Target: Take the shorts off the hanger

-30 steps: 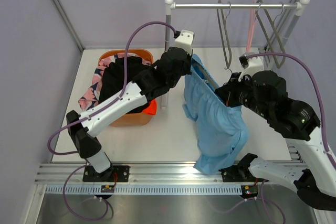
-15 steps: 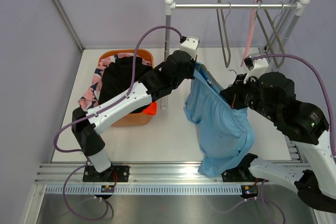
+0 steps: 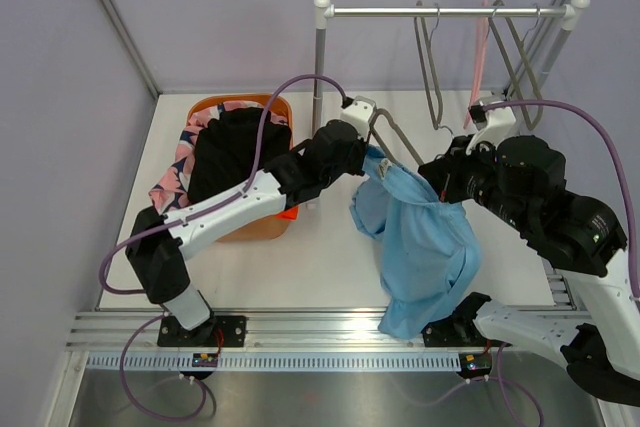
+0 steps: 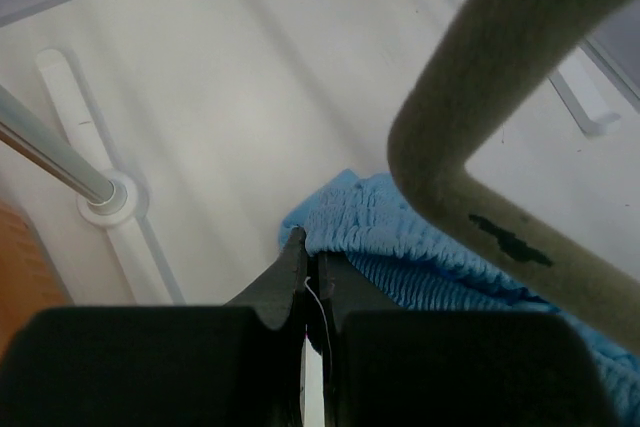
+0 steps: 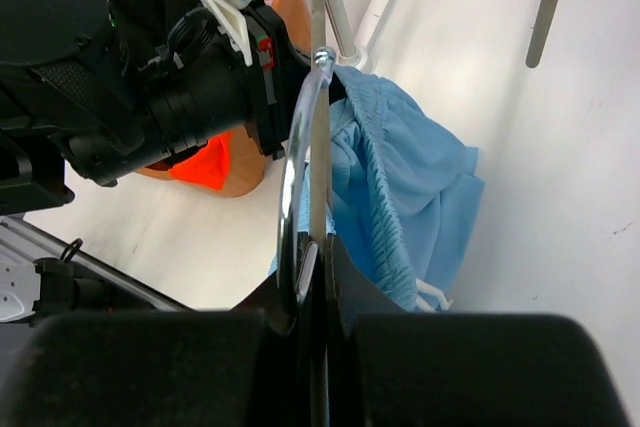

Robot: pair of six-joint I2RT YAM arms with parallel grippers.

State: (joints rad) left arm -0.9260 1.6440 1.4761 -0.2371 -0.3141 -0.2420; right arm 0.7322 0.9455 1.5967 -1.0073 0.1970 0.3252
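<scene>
The light blue shorts [image 3: 428, 242] hang in mid-air between my arms, partly on a grey hanger [image 3: 396, 143] whose left corner is bare. My left gripper [image 3: 361, 150] is shut on the left end of the shorts' ribbed waistband [image 4: 390, 232], just below the hanger's thick grey arm [image 4: 480, 97]. My right gripper [image 3: 438, 183] is shut on the hanger's metal hook [image 5: 300, 167], with the shorts [image 5: 410, 182] draped beyond it. The black shorts [image 3: 232, 147], pink patterned shorts [image 3: 183, 162] and orange shorts [image 3: 288, 210] lie in the orange basket [image 3: 245, 102].
A clothes rack with a metal rail [image 3: 450, 11] stands at the back, with several empty hangers [image 3: 430, 77] on it. Its left pole [image 3: 320, 97] rises just behind my left wrist, and its base [image 4: 105, 199] shows in the left wrist view. The purple walls close in on both sides.
My left gripper has moved down and a little right with the waistband, pulling it off the hanger's left corner, which now stands bare. The shorts have bunched toward the right gripper.
</scene>
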